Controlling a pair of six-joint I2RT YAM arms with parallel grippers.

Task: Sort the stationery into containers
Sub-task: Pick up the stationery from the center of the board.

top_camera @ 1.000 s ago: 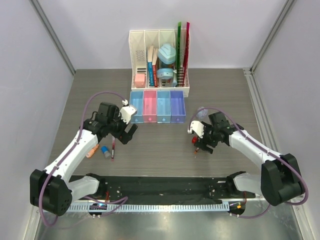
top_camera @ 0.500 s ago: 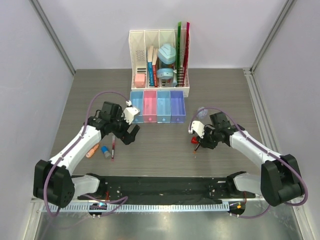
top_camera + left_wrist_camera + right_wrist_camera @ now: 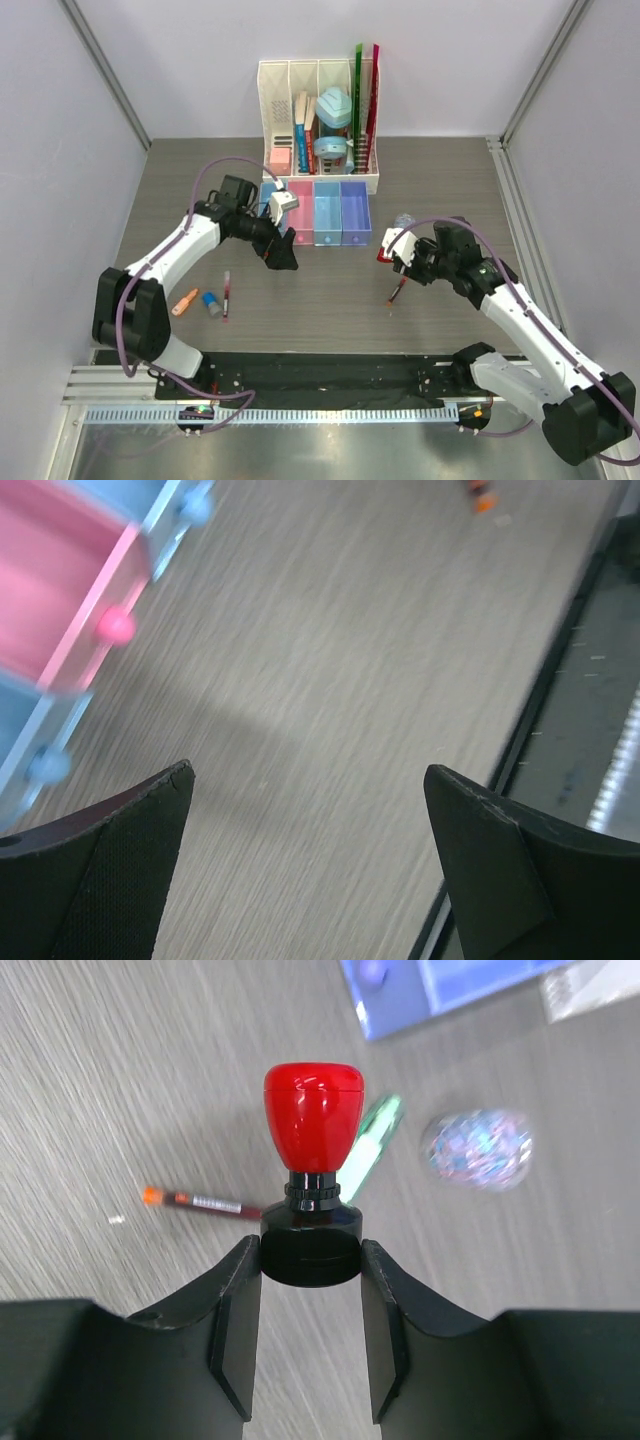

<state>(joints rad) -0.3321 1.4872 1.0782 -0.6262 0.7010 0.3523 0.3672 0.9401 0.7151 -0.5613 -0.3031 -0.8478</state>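
The right claw (image 3: 308, 1252) is closed on a stamp (image 3: 312, 1110). Its flat black fingers (image 3: 236, 1330) press the two sides of the stamp's round matt black base. The stamp's glossy red bulb-shaped knob sticks out ahead of the fingertips, so its long axis runs in line with the fingers. From above, it hangs clear of the grey wood-grain table (image 3: 320, 290), knob towards the left, in front of and to the right of the purple bin (image 3: 355, 212).

Under it on the table lie a thin dark-red pen (image 3: 200, 1201) with an orange tip, a translucent green piece (image 3: 370, 1145) and a clear round disc (image 3: 477, 1150) with glittery flecks.

The left claw (image 3: 308, 772) is spread wide with nothing between its textured black pads. It hovers just in front of the pink bin (image 3: 50, 620), a smooth plastic box with a small round knob.

Compared with half a second ago, the left claw (image 3: 281, 252) has swung right and back towards the row of bins (image 3: 327, 212), away from the orange piece (image 3: 184, 301), blue-capped cylinder (image 3: 211, 303) and second pen (image 3: 226, 294). The right claw (image 3: 392, 255) has carried the stamp up from the table, and the pen there now lies in plain sight.
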